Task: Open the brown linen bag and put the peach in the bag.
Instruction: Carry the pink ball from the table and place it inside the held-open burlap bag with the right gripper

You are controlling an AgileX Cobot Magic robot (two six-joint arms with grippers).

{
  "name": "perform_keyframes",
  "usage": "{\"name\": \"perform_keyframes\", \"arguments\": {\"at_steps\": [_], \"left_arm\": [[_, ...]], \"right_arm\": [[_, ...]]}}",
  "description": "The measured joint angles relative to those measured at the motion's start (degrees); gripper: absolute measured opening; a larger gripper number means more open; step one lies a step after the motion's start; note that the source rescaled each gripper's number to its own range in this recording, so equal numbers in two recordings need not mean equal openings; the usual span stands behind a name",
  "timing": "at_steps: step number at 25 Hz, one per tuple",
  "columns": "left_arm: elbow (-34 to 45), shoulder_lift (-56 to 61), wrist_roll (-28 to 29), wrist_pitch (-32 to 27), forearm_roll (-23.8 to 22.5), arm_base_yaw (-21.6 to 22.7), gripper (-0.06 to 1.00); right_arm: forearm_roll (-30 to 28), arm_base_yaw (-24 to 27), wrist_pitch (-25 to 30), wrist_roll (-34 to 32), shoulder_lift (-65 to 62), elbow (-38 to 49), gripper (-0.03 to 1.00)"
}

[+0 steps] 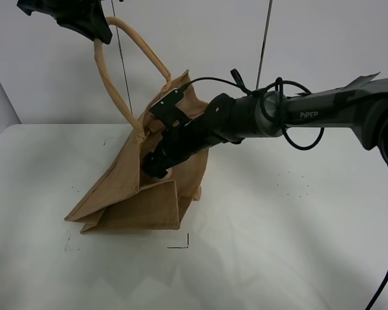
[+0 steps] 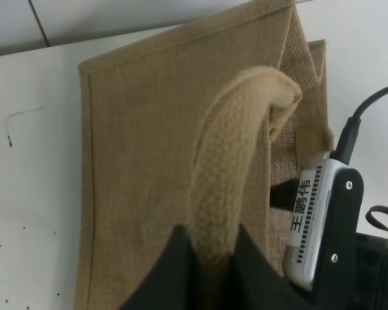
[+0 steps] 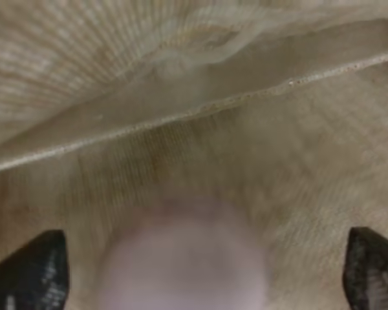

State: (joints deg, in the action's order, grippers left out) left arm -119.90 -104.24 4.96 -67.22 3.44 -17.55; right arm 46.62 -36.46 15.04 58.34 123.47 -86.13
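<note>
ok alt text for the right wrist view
Blurred close-up inside the brown linen bag: a pale pink peach is between the wide-open dark fingertips of the right gripper, touching neither, with coarse woven fabric all around.

A white table fills the view from 3 round to 9 o'clock, evenly lit and softly shadowed. A black corner mark lies at 6 o'clock. A plain pale wall spans 12 o'clock.

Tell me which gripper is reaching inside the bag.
The right gripper: it is inside the brown linen bag, fingers spread either side of the peach. The left gripper is above it, shut on a handle.
</note>
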Motion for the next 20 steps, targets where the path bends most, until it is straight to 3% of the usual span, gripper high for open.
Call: {"name": "perform_keyframes", "arguments": {"at_steps": [4,12,16,20], "left_arm": [[0.0,0.0,0.0,0.0,0.0,0.0,0.0],[0.0,0.0,0.0,0.0,0.0,0.0,0.0],[0.0,0.0,0.0,0.0,0.0,0.0,0.0],[0.0,0.0,0.0,0.0,0.0,0.0,0.0]], "right_arm": [[0.1,0.5,1.4,-1.8,0.0,0.0,0.99],[-2.1,5.5,12.1,-9.0,-5.5,0.0,1.0],[-8.0,9.8,18.4,-14.3,-10.7,-0.1,1.0],[-18.7,13.3,29.6,-27.6,-13.2,-4.1,1.0]]}}
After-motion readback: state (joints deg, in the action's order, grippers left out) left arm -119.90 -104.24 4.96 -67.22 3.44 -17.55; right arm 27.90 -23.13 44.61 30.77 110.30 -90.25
